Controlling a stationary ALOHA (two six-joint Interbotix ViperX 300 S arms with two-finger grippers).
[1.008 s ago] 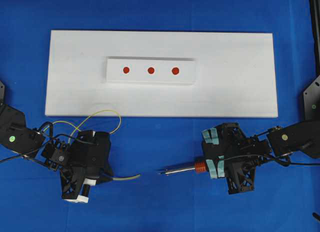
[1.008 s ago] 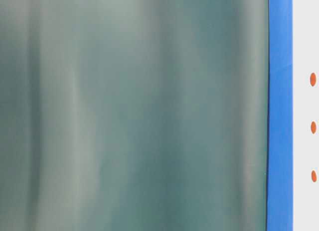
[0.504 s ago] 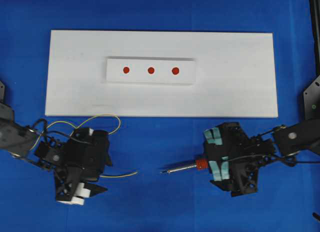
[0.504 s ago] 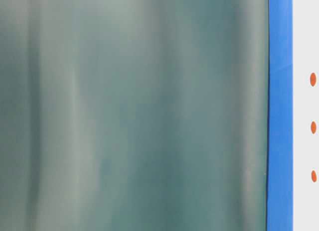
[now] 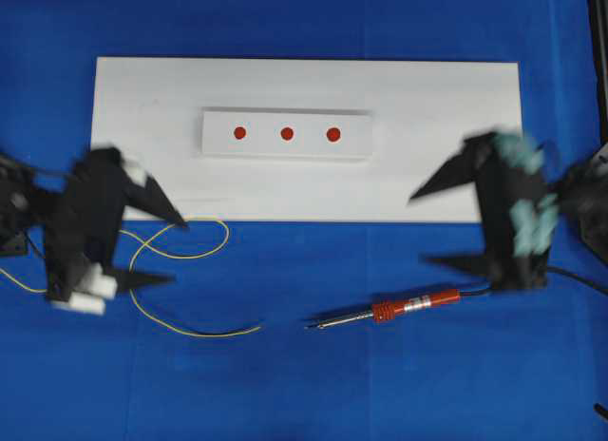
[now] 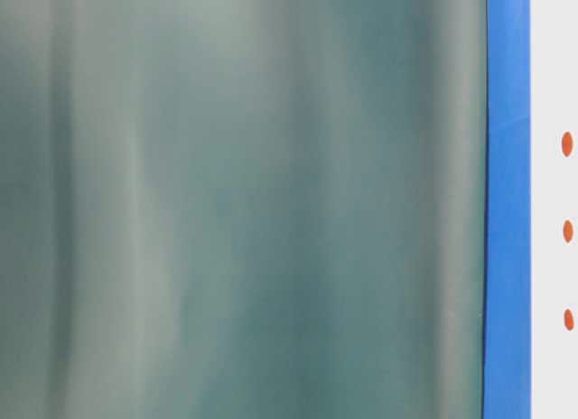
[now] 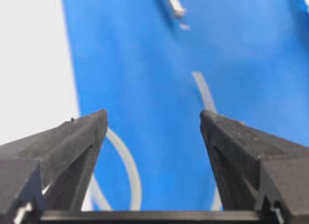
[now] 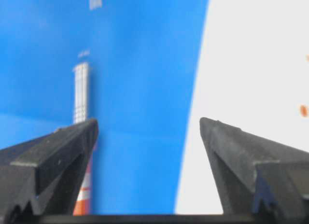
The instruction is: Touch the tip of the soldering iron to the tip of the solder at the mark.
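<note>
Currently both hands spread, holding nothing: left hand (image 5: 142,237) at 9, right hand (image 5: 446,222) at 3. Soldering iron (image 5: 385,312) & solder (image 5: 176,256) loose on counter (image 5: 313,384), tips facing, left lying as both hands withdraw.

The 2 arms are seen motion-blurred at opposite sides of the overhead view. The left hand (image 5: 157,246) is spread wide with nothing between its fingers (image 7: 79,137). The right hand (image 5: 442,222) is likewise parted wide and empty, fingers (image 8: 231,147) pointing inward.
</note>
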